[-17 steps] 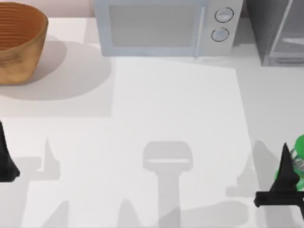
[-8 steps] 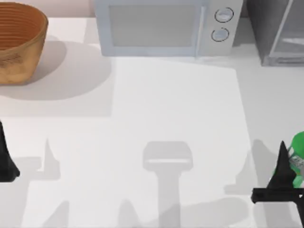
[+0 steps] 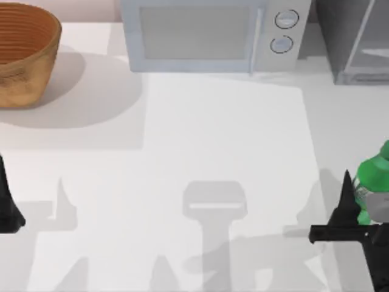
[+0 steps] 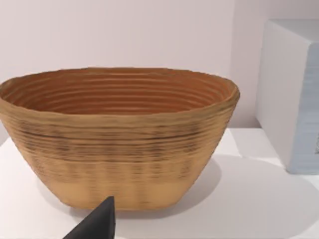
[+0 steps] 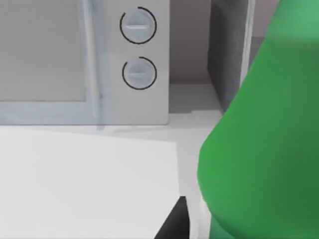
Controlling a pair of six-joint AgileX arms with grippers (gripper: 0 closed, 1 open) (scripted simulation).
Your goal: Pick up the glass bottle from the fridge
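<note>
The glass bottle (image 3: 372,180), bright green with a pale grey band, hangs near the right edge of the table in the top view. My right gripper (image 3: 366,196) is shut on it; one black finger (image 3: 344,204) stands on the bottle's left side and the other is hidden. The bottle's green body (image 5: 264,144) looms close in the right wrist view. The fridge (image 3: 354,38), dark grey with a glassy door panel, stands at the back right, well apart from the bottle. My left gripper (image 3: 7,207) is parked at the table's left edge.
A pale microwave (image 3: 206,33) with two round knobs stands at the back middle, next to the fridge. A woven brown basket (image 3: 24,55) sits at the back left, straight ahead in the left wrist view (image 4: 119,139). White tabletop (image 3: 200,140) lies between them.
My right gripper has carried the bottle leftward and away from the table's front edge; the bottle now looks larger in the top view. The left arm has not moved.
</note>
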